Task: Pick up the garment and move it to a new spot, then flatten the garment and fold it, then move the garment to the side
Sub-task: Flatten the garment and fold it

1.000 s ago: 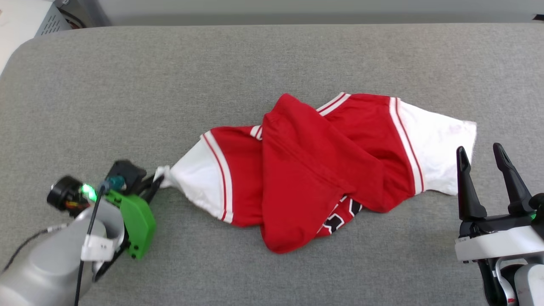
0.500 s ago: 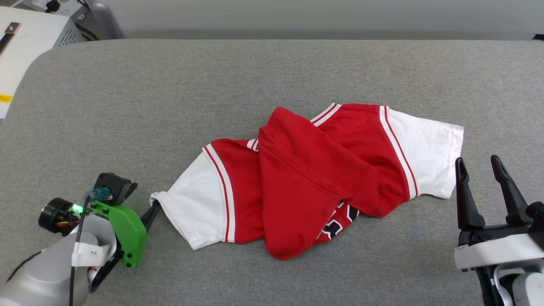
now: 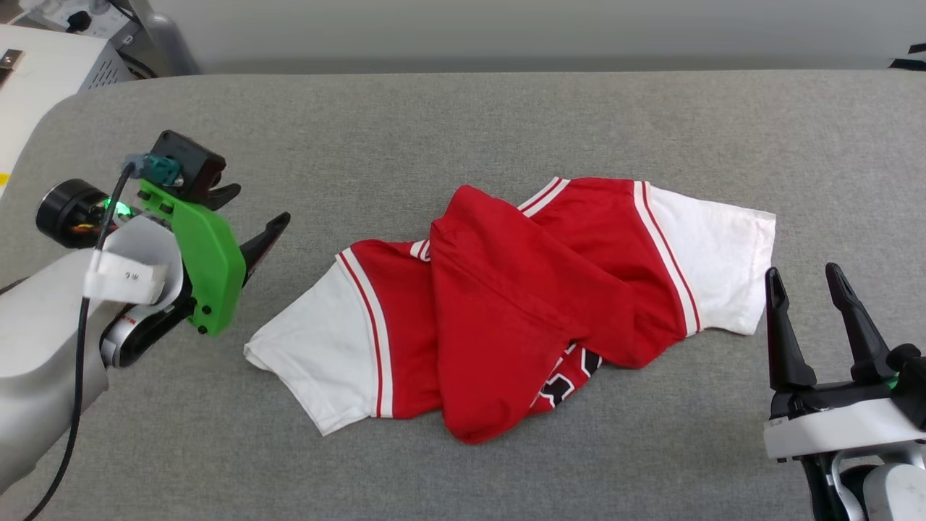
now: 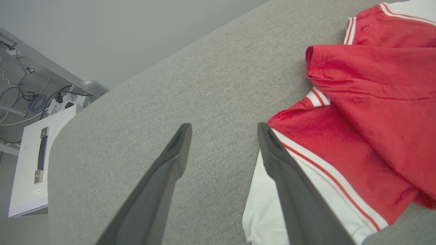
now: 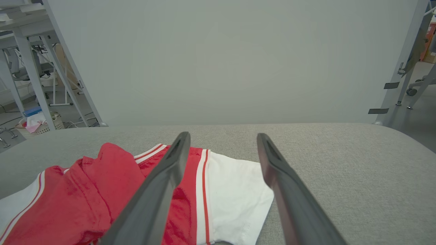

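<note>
- Pincers counted: two. My left pincer (image 3: 259, 205) sits at the left of the head view. Its two dark fingers are spread wide with nothing between them, and it is clear of the cloth, above and left of the nearer sleeve.
- My right pincer (image 3: 803, 271) is at the lower right of the head view with its fingers pointing up the frame. They are spread wide and grip nothing. The tips stand just beside the edge of the other sleeve, and no contact is visible.
- Garments counted: one. The red jersey T-shirt (image 3: 521, 304) lies crumpled in the centre of the head view on the grey padded surface (image 3: 463, 123).
- Sleeves counted: two, both white with red-and-white striped trim. One (image 3: 311, 365) is at the lower left of the heap, the other (image 3: 723, 264) at its right.
- Hidden: a red fold lies diagonally over the body. The black, white-edged print (image 3: 571, 376) shows as a small patch under the fold's lower edge and is not readable.
- Cut off: in the left wrist view the T-shirt (image 4: 357, 112) runs past the right edge, and one of my fingers (image 4: 289, 183) covers part of the sleeve.
- Cut off: in the right wrist view the T-shirt (image 5: 102, 190) runs off the lower left.
- Hard to make out: a white cabinet (image 3: 43, 72) at the upper left corner of the head view, partly out of frame.
</note>
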{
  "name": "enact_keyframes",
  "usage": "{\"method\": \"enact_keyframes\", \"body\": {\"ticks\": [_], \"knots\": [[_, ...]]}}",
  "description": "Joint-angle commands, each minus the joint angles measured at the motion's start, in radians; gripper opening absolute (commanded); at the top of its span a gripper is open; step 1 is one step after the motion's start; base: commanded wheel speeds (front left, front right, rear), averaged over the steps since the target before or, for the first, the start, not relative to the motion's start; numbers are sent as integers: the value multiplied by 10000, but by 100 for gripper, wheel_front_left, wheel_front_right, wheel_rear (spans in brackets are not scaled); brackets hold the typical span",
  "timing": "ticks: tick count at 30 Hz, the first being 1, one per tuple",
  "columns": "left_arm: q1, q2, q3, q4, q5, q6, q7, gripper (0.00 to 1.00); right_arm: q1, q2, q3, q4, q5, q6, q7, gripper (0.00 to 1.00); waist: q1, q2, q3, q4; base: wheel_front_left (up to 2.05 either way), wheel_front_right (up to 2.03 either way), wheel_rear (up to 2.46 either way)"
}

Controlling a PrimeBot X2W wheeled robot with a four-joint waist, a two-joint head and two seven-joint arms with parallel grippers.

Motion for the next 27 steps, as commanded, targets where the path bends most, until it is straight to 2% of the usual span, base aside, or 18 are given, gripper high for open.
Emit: {"method": "enact_keyframes", "body": {"ticks": [1, 5, 9, 21, 27], "knots": [[-290, -148, -60, -15, -198, -141, 402, 100, -207, -42, 30, -83, -20, -6, -22, 100, 1, -1, 221, -204, 0, 0, 0], [-695, -474, -305, 316, -736, -470, 1887, 100, -404, -49, 89, -108, -24, -6, -22, 100, 1, -1, 512, -478, 0, 0, 0], [-883, -826, -470, 772, -1092, -649, 2770, 100, -595, -32, 121, -102, -22, -6, -22, 100, 1, -1, 796, -769, 0, 0, 0], [-635, -1733, -879, 2206, -999, -860, 3482, 100, -1142, -3, 213, -108, 3, -6, -22, 100, 1, -1, 1628, -1318, 0, 0, 0], [-424, -1892, -994, 2404, -766, -869, 3660, 100, -1310, 0, 188, -107, -1, -6, -22, 100, 1, -1, 1799, -1484, 0, 0, 0]]}}
